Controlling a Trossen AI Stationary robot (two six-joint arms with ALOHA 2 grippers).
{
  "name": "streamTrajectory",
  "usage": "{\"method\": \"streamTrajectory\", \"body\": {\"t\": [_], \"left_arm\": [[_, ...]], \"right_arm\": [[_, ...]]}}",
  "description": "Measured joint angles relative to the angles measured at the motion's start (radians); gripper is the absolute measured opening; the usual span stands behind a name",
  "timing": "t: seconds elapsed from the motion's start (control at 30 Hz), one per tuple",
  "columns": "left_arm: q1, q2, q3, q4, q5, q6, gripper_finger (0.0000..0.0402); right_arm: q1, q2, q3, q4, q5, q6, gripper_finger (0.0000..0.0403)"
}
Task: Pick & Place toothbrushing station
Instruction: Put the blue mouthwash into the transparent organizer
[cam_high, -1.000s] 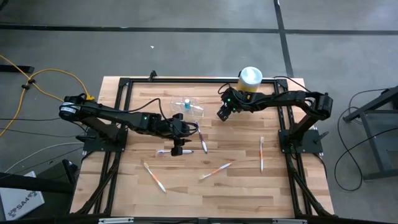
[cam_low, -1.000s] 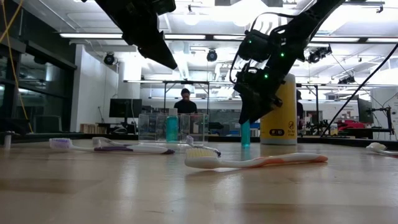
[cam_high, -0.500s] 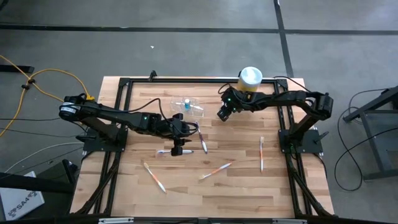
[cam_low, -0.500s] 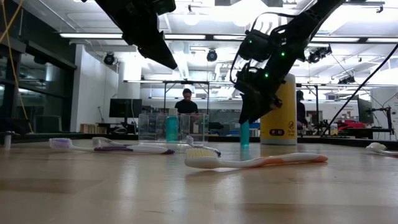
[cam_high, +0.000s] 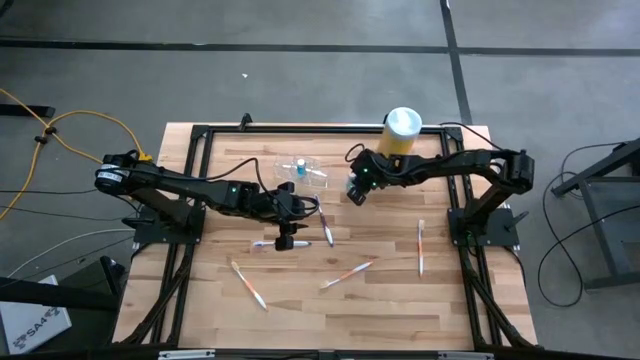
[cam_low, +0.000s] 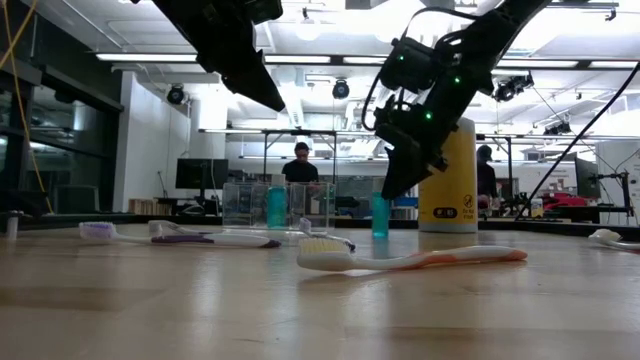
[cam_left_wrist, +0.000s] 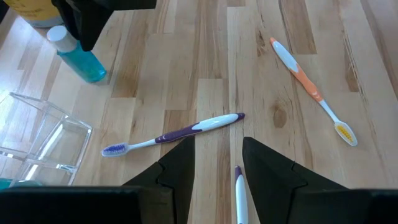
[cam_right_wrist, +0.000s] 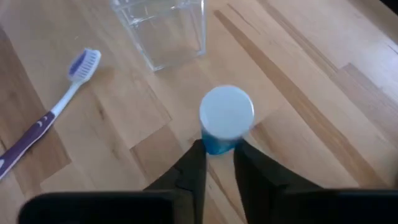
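- Since a second ago, the right claw (cam_right_wrist: 217, 154) has shifted a little toward the middle of the surface (cam_high: 390, 290). Its fingers have narrowed as it went.
- The small teal bottle with a white round cap (cam_low: 380, 215) has shifted with it, away from the tall yellow canister with a white lid (cam_high: 402, 130). It is now nearer the clear holder.
- The right claw is now closing beside the teal bottle, not holding it. The bottle is upright. Its base is on the wood.
- Judgement: the bottle is not yet in hand, so the grasp and the placing step are what remain.
- The left claw (cam_left_wrist: 217, 142) has not moved. It hangs with its fingers apart and nothing between them, above a purple-and-white toothbrush (cam_left_wrist: 171, 134).
- The toothbrushing station (cam_high: 300, 172) is a see-through plastic holder with straight walls. It stands on the back-middle of the surface, between the two arms and just beside the right claw.
- The station sits upright with its mouth open to the top. It is wider than it is tall, and its long axis runs roughly side to side, from one arm toward the other. Something blue already stands inside it.
- Aim your drop into a free compartment. The walls are faint, so check the wrist view.
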Motion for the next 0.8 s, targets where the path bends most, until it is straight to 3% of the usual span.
{"method": "streamTrajectory", "body": {"t": [0.23, 0.43, 0.6, 0.8], "left_arm": [[-0.001, 0.0, 0.0, 0.0, 0.0, 0.0, 0.0129], [-0.015, 0.0, 0.0, 0.0, -0.002, 0.0, 0.0129], [-0.023, 0.0, 0.0, 0.0, -0.001, 0.0, 0.0129], [-0.023, 0.0, 0.0, 0.0, -0.001, 0.0, 0.0129]], "right_arm": [[0.0, 0.001, 0.0, 0.002, 0.0, -0.001, 0.001], [0.0, 0.001, 0.0, 0.008, 0.001, -0.01, 0.0002], [0.0, 0.001, 0.0, 0.027, 0.004, -0.028, 0.0021], [0.0, 0.001, 0.0, 0.047, 0.004, -0.028, 0.0076]]}}
